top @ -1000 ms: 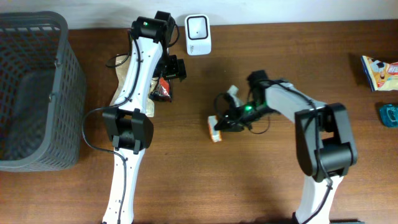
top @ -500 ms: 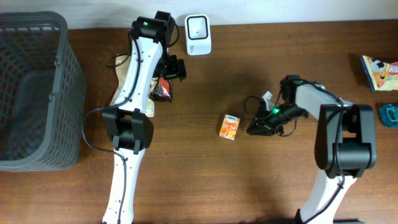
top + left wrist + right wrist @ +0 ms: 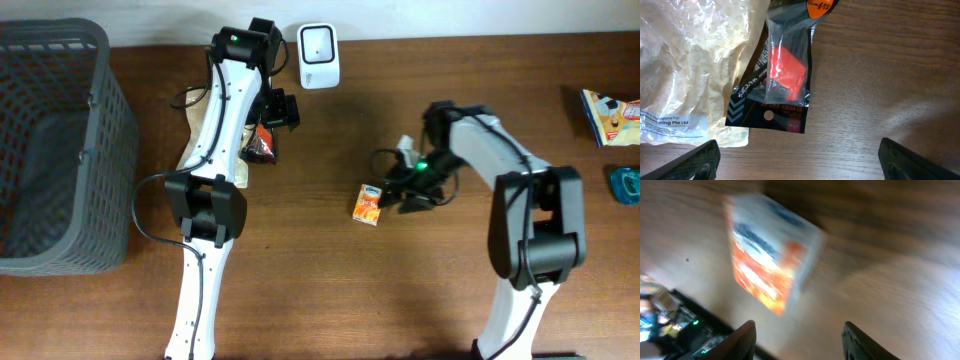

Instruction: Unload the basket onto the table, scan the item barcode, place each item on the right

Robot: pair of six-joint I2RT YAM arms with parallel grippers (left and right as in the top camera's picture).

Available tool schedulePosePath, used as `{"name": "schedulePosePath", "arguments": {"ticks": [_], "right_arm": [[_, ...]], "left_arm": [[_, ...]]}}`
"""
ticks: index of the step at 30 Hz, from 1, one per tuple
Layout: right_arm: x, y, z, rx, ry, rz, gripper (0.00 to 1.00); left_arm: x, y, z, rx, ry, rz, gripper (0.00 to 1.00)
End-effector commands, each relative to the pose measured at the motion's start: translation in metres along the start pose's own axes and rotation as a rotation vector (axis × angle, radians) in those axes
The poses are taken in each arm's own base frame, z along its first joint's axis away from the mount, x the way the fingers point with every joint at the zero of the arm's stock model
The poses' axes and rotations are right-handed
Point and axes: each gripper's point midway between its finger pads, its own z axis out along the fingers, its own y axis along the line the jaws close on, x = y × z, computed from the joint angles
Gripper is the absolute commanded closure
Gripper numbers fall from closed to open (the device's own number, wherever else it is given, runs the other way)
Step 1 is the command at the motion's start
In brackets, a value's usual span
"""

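The item is a small orange and white box lying flat on the wooden table; the right wrist view shows it blurred. My right gripper hovers just right of it, open, with nothing between its fingers. The box lies ahead of the right gripper, untouched. A white scanner stands at the table's back edge. My left gripper hangs wide open over a dark packet with a red patch, not touching it.
A crinkled clear plastic bag lies beside the dark packet under the left arm. A grey mesh basket fills the left side. A snack packet and a blue object lie at the far right edge.
The right gripper let go of the box, drew back to the right, then came back toward it with its jaws opened. The box now lies a little further right. The left arm stayed put.
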Motion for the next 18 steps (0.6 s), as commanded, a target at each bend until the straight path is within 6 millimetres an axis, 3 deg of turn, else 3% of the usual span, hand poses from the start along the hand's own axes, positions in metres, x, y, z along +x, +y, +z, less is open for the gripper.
{"name": "schedulePosePath", "arguments": {"ticks": [1, 16, 18], "right_arm": [[-0.011, 0.007, 0.004, 0.11, -0.058, 0.045, 0.46], [-0.025, 0.012, 0.021, 0.201, -0.136, 0.116, 0.61], [-0.026, 0.013, 0.025, 0.2, -0.139, 0.107, 0.7]], "left_arm": [[-0.004, 0.002, -0.018, 0.003, -0.044, -0.008, 0.01], [-0.004, 0.002, -0.018, 0.003, -0.044, -0.008, 0.01], [-0.004, 0.002, -0.018, 0.003, -0.044, -0.008, 0.01]]}}
